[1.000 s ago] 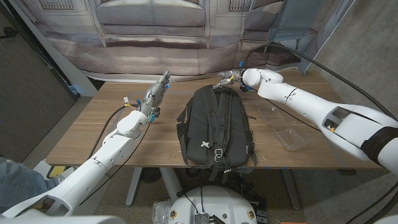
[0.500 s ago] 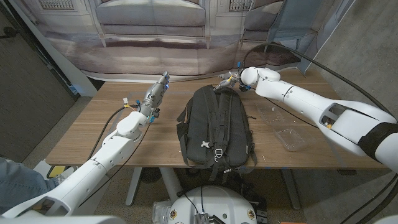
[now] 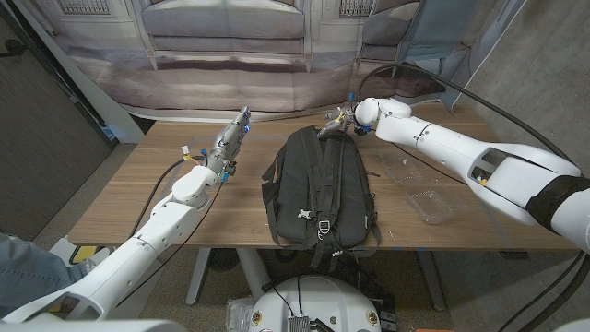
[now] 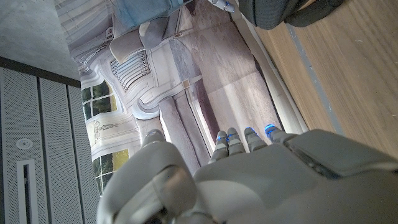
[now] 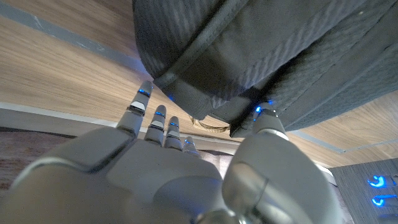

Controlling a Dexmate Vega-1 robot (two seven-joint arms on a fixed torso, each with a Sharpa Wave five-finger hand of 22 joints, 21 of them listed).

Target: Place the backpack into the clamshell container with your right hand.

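A black backpack (image 3: 318,189) lies flat in the middle of the wooden table (image 3: 138,198), straps up, its top end toward the far edge. My right hand (image 3: 337,121) is at that top end. In the right wrist view its fingers (image 5: 152,118) are spread at the backpack's top edge (image 5: 249,56) and the thumb reaches the fabric, with nothing gripped. The clear clamshell container (image 3: 431,205) lies open on the table to the backpack's right. My left hand (image 3: 235,134) is held left of the backpack with its fingers straight, holding nothing; the same hand (image 4: 249,174) shows with a corner of the backpack (image 4: 280,12).
A printed backdrop (image 3: 230,55) hangs right behind the table's far edge. A thick black cable (image 3: 498,101) runs over the right side. A person's knee (image 3: 23,263) shows at the near left corner. Bare wood lies between the backpack and my left arm.
My right hand has edged slightly left, closer against the backpack's top end. The backpack, the container and my left arm have stayed put.
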